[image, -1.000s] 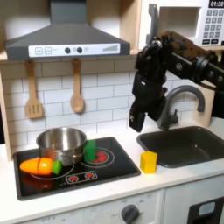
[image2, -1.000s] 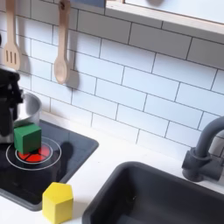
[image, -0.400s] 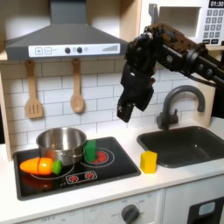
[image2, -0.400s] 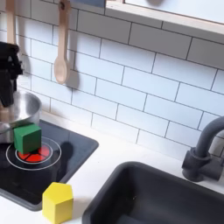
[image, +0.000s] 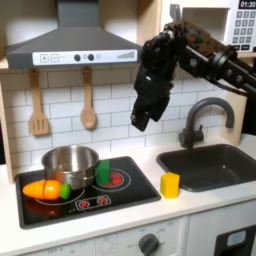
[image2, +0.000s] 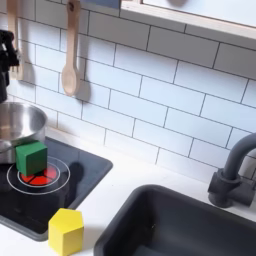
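My black gripper (image: 139, 121) hangs in the air over the right part of the stove, well above everything on it. Its fingers merge into one dark shape and I see nothing held between them. At the second exterior view's left edge a sliver of the gripper (image2: 6, 48) shows above the pot. Nearest below it, a green block (image: 103, 172) (image2: 31, 157) stands on the red burner beside a steel pot (image: 70, 165) (image2: 18, 122). A yellow block (image: 170, 184) (image2: 66, 230) sits on the counter between the stove and the sink.
A toy carrot (image: 45, 189) lies at the stove's front left. The dark sink (image: 215, 165) (image2: 180, 225) with a grey faucet (image: 205, 115) (image2: 235, 175) is on the right. Wooden utensils (image: 88, 100) (image2: 70, 65) hang on the tiled wall under a hood (image: 75, 45).
The gripper has risen and moved toward the first exterior view's left, away from the faucet; in the second exterior view it has lifted away from beside the green block. The blocks stayed put.
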